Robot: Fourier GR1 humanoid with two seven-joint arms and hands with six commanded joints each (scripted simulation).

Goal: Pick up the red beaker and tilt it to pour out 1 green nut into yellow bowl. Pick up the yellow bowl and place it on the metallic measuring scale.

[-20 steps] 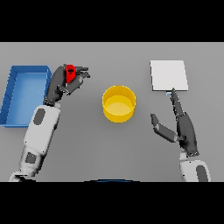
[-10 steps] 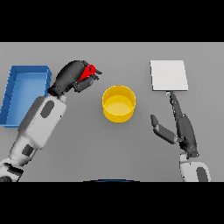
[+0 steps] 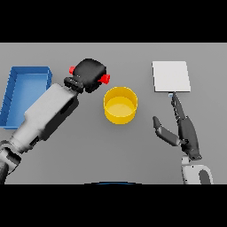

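The left hand (image 3: 90,74) has its fingers wrapped round the red beaker (image 3: 104,79), which shows only as red bits poking out on either side of the dark palm. Hand and beaker hang just off the bowl's (image 3: 120,104) ten o'clock edge, not over its opening. The bowl sits mid-bench (image 3: 133,155), and the scale (image 3: 171,76) lies well apart from it at about two o'clock.

The main risk, as I judge it, is a pour that misses. If the hand tips the beaker where it is, the nut could drop on the bench beside the rim and roll away. The beaker's mouth is hidden by the hand, so I cannot tell which way it faces or whether a nut is inside. A tilt that is too steep could let out more than one nut.

The right hand (image 3: 182,131) rests at the bowl's four o'clock, fingers straight and spread, holding nothing, a fingertip close to the scale's near edge. A careless reach from there could nudge the scale.
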